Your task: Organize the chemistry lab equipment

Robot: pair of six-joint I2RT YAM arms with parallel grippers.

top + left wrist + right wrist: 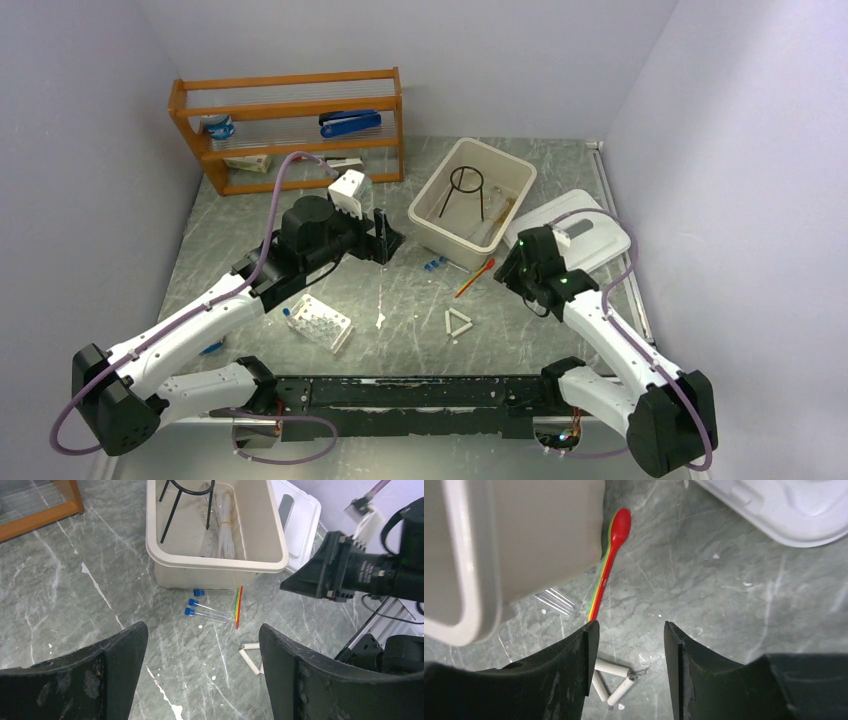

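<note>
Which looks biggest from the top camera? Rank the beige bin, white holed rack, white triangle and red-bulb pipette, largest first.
1. beige bin
2. white holed rack
3. red-bulb pipette and white triangle: too close to rank; the pipette looks longer but thinner, the triangle wider.
</note>
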